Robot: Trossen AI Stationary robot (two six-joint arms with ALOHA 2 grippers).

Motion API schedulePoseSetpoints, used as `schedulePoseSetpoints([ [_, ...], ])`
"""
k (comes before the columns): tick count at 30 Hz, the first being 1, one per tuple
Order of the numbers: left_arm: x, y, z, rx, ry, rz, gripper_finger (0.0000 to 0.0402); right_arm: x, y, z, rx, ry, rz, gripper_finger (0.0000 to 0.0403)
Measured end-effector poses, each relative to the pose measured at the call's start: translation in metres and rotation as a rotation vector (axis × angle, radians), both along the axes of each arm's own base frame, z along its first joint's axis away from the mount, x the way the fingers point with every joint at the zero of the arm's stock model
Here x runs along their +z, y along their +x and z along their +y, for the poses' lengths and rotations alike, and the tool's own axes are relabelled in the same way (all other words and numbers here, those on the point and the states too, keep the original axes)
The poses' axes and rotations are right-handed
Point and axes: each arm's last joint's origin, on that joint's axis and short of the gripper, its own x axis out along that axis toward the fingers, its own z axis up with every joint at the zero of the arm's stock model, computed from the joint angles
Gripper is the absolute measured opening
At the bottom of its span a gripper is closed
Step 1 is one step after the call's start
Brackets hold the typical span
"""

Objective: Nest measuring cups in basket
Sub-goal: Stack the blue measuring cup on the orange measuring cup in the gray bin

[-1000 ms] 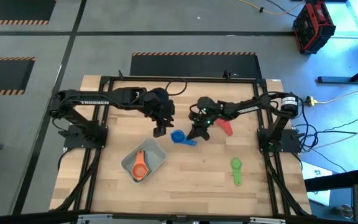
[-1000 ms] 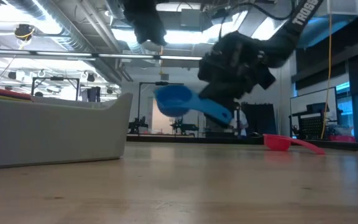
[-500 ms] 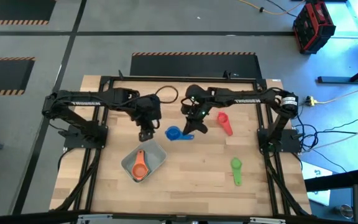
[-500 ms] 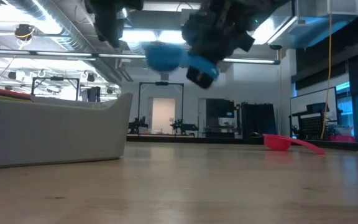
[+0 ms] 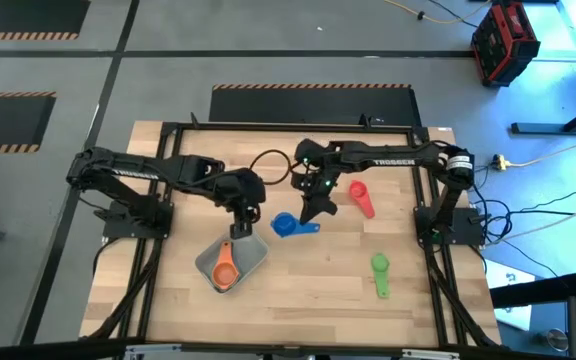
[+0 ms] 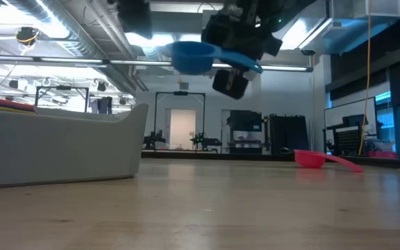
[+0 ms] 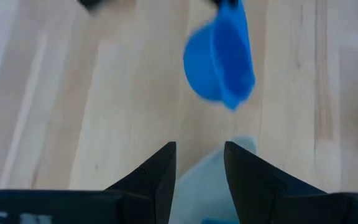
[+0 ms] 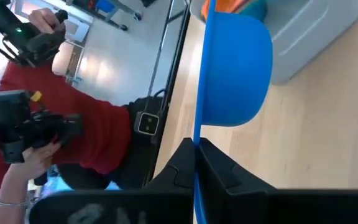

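Observation:
A blue measuring cup [image 5: 286, 226] hangs in the air over the middle of the table with my right gripper [image 5: 313, 212] shut on it. The pale grey basket [image 5: 251, 256] stands near the front left, and an orange cup [image 5: 225, 270] lies in it. My left gripper [image 5: 239, 232] hovers open over the basket's far corner [image 7: 225, 163], nothing between its fingers. A red cup [image 5: 361, 197] lies on the table beyond the right gripper. A green cup [image 5: 380, 272] lies near the front right. My right gripper pinches the blue cup's flat handle [image 8: 196, 163] between its two fingers, which lie along it. The fingers come from the table's right side, slanting a little downward. The cup is lifted clear of the table, about level, its bowl [image 6: 192, 57] pointing toward the left gripper.
A black cable loop [image 5: 268, 160] arcs in the air from my left arm's wrist. A black frame [image 5: 288, 128] runs round the table's edges. A person in a red top [image 8: 79, 124] stands beside the table, holding controls. Bare wood [image 5: 308, 290] lies along the near side.
My right gripper has risen with the blue cup, which has gone from tilted low over the table to about level and high above it. My left gripper has moved toward the table's left and near edges, coming over the basket's far corner.

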Motion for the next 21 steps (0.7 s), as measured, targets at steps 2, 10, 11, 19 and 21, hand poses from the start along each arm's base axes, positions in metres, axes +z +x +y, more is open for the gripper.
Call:
schedulePoseSetpoints([
  [2,0.002,0.005,-0.002,0.01,0.029,-0.05,0.0128,-0.008,0.002,0.001,0.008,0.029,0.038,0.0006],
  [10,-0.001,0.022,-0.013,-0.028,0.174,-0.14,0.0128,-0.034,0.009,0.002,0.038,0.191,0.156,0.0006],
  [11,-0.002,0.025,-0.015,-0.031,0.182,-0.154,0.0128,-0.035,0.01,0.002,0.034,0.197,0.168,0.0006],
  [19,-0.02,0.044,-0.019,-0.043,0.194,-0.128,0.0128,-0.036,0.011,0.002,0.031,0.274,0.22,0.0007],
  [21,-0.026,0.047,-0.02,-0.051,0.2,-0.11,0.0128,-0.036,0.011,0.002,0.032,0.283,0.224,0.0008],
])
